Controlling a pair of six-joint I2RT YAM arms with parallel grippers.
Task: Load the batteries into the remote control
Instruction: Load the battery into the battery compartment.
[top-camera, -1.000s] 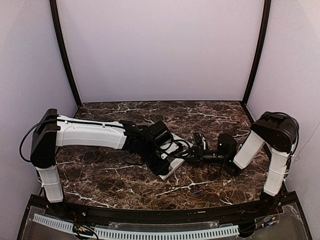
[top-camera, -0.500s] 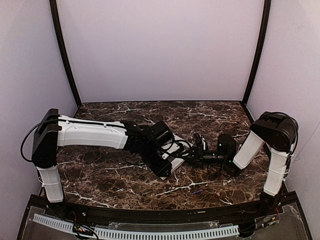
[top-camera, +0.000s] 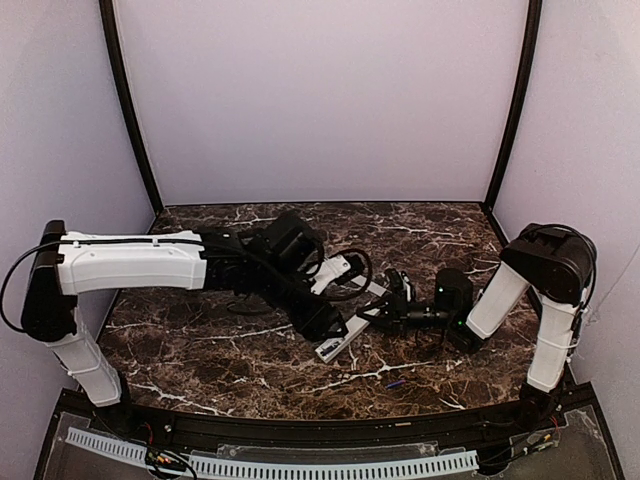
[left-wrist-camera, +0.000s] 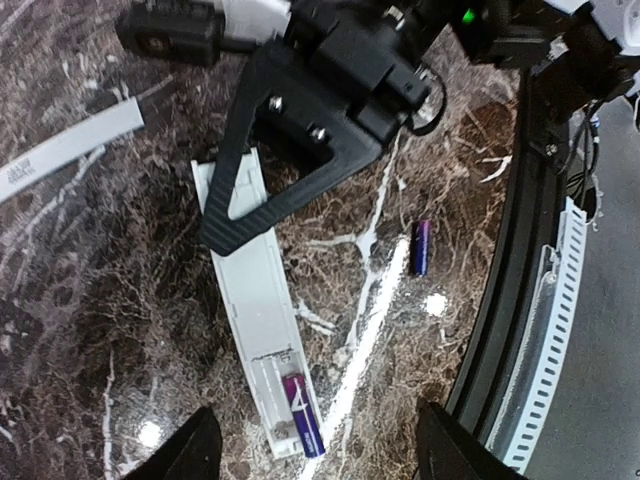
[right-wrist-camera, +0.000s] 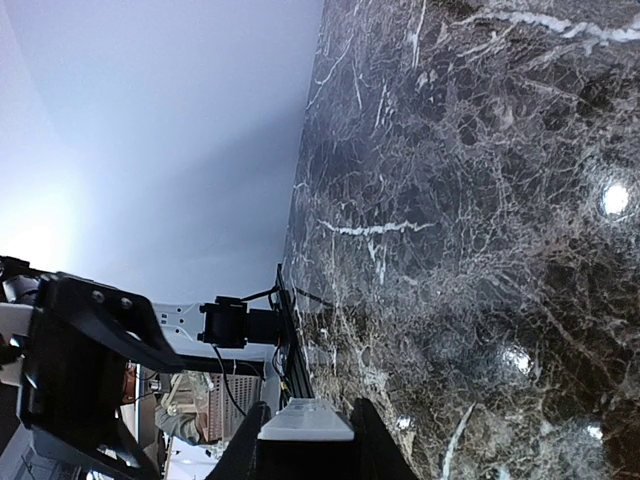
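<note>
From above, the remote (top-camera: 340, 340) is held slantwise above the marble table (top-camera: 200, 350), near the middle. The left gripper (top-camera: 322, 322) hangs over its near end. The right gripper (top-camera: 378, 312) comes in low from the other side and meets the far end. A loose battery (top-camera: 396, 383) lies by itself closer to the front edge, well apart from the remote.

The left wrist camera looks straight down the remote (left-wrist-camera: 250, 290). The back is open at the end nearest the lens, and a purple battery (left-wrist-camera: 303, 405) lies in that slot, along one side of it. The left gripper (left-wrist-camera: 320, 445) stands wide, one finger on either side of that end and touching nothing. The loose battery (left-wrist-camera: 421, 248) lies off to the right on the bare stone. A flat pale strip (left-wrist-camera: 70, 150) with print on it lies apart at the upper left (what the print says is too small to read). The right gripper's black fingers cover the remote's far end.

In the right wrist view the right gripper (right-wrist-camera: 305, 445) is narrow, pinched on the white end of the remote (right-wrist-camera: 305, 422).
</note>
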